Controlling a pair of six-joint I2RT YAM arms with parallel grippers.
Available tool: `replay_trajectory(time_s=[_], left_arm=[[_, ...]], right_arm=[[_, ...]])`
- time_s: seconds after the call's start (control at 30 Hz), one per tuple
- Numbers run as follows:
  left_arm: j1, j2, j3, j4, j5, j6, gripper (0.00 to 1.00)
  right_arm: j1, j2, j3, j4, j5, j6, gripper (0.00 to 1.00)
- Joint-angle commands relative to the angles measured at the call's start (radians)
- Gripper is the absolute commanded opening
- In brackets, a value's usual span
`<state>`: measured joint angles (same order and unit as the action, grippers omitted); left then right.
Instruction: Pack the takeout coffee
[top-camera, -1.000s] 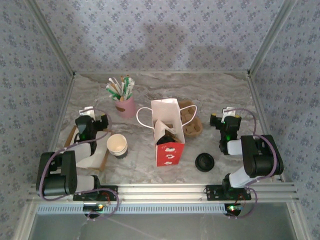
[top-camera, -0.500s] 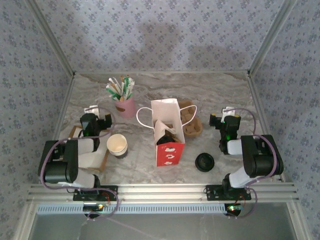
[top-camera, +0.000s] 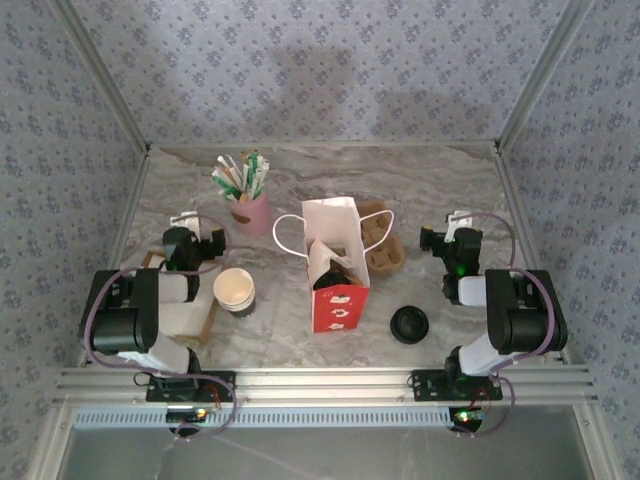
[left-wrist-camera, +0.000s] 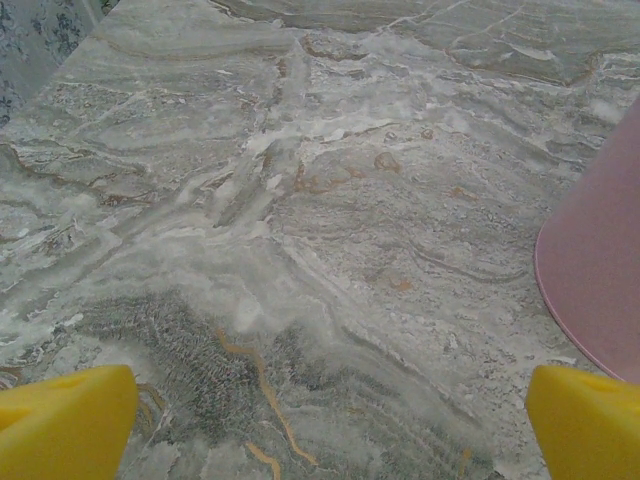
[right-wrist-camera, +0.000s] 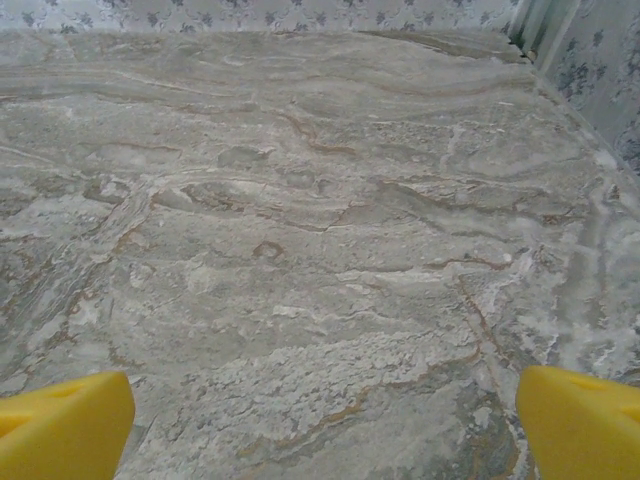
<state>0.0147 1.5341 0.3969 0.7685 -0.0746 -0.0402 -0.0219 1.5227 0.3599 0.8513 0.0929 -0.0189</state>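
Marbled grey tabletop (top-camera: 450, 180) is filling the top view, with blue floral-patterned walls (top-camera: 320, 70) closing it in on three sides. At centre frame a white-and-red paper bag (top-camera: 335, 262) is standing upright with its mouth open, handles drooping to either side. A brown cardboard cup carrier (top-camera: 382, 245) is sitting just beside it on the right, partly hidden behind the bag. The open paper coffee cup (top-camera: 236, 290) is standing left of the bag, well apart from its black lid (top-camera: 409, 324), which is lying flat at lower right of centre. A pink cup (top-camera: 250, 213) holding stirrers and packets is standing at upper left. The left gripper (top-camera: 192, 224) is hovering at left of frame, just beyond and left of the coffee cup and below-left of the pink cup; in its wrist view its yellow fingertips (left-wrist-camera: 65, 420) are spread wide with nothing between them, the pink cup's side (left-wrist-camera: 600, 270) showing at right edge. The right gripper (top-camera: 456, 224) is hovering at right of frame, jaws likewise standing wide over bare marble, holding nothing.
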Motion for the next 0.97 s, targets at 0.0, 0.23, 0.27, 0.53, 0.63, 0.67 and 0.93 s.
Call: replay_trajectory(time_s=[0.0,0.23,0.27,0.53,0.63,0.67,0.93], left_arm=[[-0.004,0.003,0.018,0.048,0.014,0.016,1.0],[-0.003,0.004,0.016,0.049,0.012,0.014,0.99],[-0.004,0.004,0.016,0.049,0.013,0.015,1.0],[-0.004,0.004,0.016,0.05,0.015,0.015,0.99],[-0.004,0.004,0.015,0.051,0.014,0.014,0.99],[-0.003,0.003,0.016,0.049,0.013,0.014,0.99],[-0.003,0.004,0.016,0.049,0.014,0.015,1.0]], right_arm=[[-0.003,0.003,0.021,-0.012,-0.022,0.004,1.0],[-0.003,0.002,0.021,-0.012,-0.022,0.004,1.0],[-0.004,0.002,0.021,-0.012,-0.024,0.004,1.0],[0.0,0.004,0.024,-0.018,-0.042,-0.006,1.0],[-0.001,0.003,0.025,-0.018,-0.048,-0.007,1.0],[-0.002,0.004,0.025,-0.019,-0.047,-0.007,1.0],[-0.004,0.004,0.025,-0.021,-0.052,-0.006,1.0]])
